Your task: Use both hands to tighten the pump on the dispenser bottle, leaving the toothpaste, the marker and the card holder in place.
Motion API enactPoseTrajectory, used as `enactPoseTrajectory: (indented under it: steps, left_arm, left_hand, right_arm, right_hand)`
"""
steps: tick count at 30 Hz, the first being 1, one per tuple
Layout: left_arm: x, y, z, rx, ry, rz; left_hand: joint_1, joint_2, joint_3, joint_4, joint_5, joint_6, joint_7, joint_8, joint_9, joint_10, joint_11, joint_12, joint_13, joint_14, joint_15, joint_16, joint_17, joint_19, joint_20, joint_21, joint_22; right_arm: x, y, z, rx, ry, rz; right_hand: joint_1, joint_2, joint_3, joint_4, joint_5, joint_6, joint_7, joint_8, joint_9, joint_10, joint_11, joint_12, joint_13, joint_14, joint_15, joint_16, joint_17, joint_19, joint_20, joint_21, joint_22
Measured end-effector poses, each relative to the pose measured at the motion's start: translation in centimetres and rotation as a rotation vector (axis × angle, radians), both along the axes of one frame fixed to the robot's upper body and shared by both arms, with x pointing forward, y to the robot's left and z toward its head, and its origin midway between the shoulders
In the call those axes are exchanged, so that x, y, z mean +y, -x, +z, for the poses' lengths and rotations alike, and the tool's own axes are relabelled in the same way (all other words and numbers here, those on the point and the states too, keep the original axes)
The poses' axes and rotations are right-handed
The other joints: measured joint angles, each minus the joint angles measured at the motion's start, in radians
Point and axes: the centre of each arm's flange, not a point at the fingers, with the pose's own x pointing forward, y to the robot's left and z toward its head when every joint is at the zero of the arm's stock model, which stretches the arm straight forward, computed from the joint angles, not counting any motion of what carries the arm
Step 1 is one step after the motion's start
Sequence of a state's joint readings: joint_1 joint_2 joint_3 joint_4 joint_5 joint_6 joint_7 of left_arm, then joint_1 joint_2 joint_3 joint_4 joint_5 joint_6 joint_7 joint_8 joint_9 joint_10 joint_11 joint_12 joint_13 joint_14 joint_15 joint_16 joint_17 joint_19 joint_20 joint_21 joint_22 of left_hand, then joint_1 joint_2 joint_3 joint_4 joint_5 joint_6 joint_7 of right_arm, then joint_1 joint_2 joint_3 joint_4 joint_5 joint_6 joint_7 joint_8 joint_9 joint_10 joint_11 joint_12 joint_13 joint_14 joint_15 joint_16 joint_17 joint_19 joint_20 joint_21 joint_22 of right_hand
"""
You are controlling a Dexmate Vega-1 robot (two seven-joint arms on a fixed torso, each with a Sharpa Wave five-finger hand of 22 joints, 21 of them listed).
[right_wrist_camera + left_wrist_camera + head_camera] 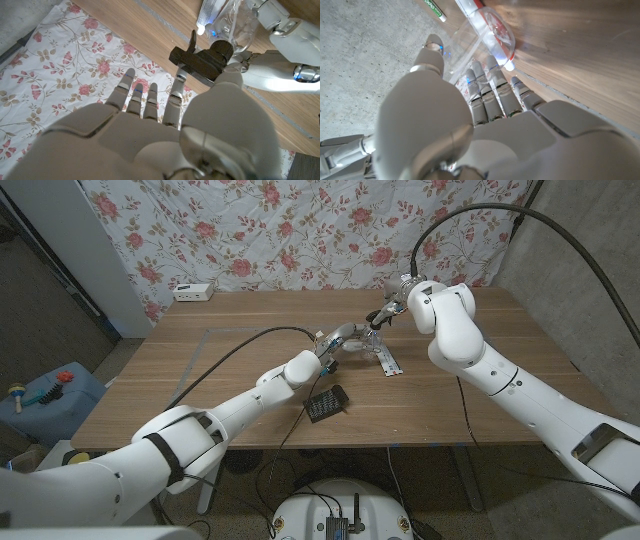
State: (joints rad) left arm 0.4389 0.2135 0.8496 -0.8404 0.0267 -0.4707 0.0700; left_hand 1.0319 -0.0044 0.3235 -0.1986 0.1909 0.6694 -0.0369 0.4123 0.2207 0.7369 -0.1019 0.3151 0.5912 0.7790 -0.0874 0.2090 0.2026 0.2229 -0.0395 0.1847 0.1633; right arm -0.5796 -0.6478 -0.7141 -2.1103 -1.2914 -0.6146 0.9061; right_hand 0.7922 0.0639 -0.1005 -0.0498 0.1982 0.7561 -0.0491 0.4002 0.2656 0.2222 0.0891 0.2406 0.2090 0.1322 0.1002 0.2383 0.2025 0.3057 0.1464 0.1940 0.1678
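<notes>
Wooden boards make up the table [200, 385], and a flowered cloth [300, 230] hangs behind its far edge. Nearest the front edge lies a dark mesh card holder [325, 404], a little toward the middle. Beyond it the left hand [338, 340] reaches in and grips a clear dispenser bottle [362, 343] near the table's middle. In the left wrist view the fingers [492, 87] curl round the clear body of the bottle [465, 47] with the thumb on its other side. How far the bottle leans I cannot tell from the head view; the right wrist view shows its pump end turned toward the right hand. Just beside the bottle lies a white toothpaste tube [385, 358], its long axis running from the front toward the far edge. A marker [434, 9] with green print lies near it. Farther back the right hand [393, 308] is part open beside the black pump [202, 60] at the bottle's top: the thumb [227, 67] and one finger have not yet closed on it, while the remaining fingers are spread loosely apart. A white box [193, 292] sits at the far left edge.
</notes>
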Motion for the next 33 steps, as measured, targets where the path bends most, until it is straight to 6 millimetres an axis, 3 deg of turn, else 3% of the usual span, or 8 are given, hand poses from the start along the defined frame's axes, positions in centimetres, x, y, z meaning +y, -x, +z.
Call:
enactPoseTrajectory:
  steps: [14,33]
  left_arm:
    - [-0.03,-0.16,0.12,0.001,0.001,-0.001]
    - [-0.09,-0.23,0.24,0.001,-0.001,-0.002]
  left_hand:
    - [0.0,0.0,0.0,0.0,0.0,0.0,0.0,-0.002,0.0,0.0,0.0,-0.004,0.0,0.0,0.0,0.0,-0.003,0.0,0.0,0.0,0.0]
    - [0.0,0.0,0.0,0.0,0.005,0.0,0.0,0.0,0.0,0.0,0.0,0.0,-0.001,0.0,0.0,-0.001,-0.004,0.0,0.0,0.0,0.0]
  right_arm:
    - [-0.01,-0.35,-0.18,-0.023,-0.009,-0.004]
    - [0.27,-0.7,-0.31,-0.04,-0.026,-0.015]
  right_hand:
    - [0.007,0.007,0.011,-0.011,0.0,0.065,-0.013,0.028,-0.006,0.036,-0.01,0.004,0.0,0.032,-0.014,0.006,0.0,0.019,-0.011,0.0,0.0]
    - [0.008,0.008,0.024,-0.027,-0.014,0.224,-0.022,0.084,-0.029,0.116,-0.038,0.012,0.0,0.093,-0.04,0.013,0.0,0.047,-0.014,0.0,0.0]
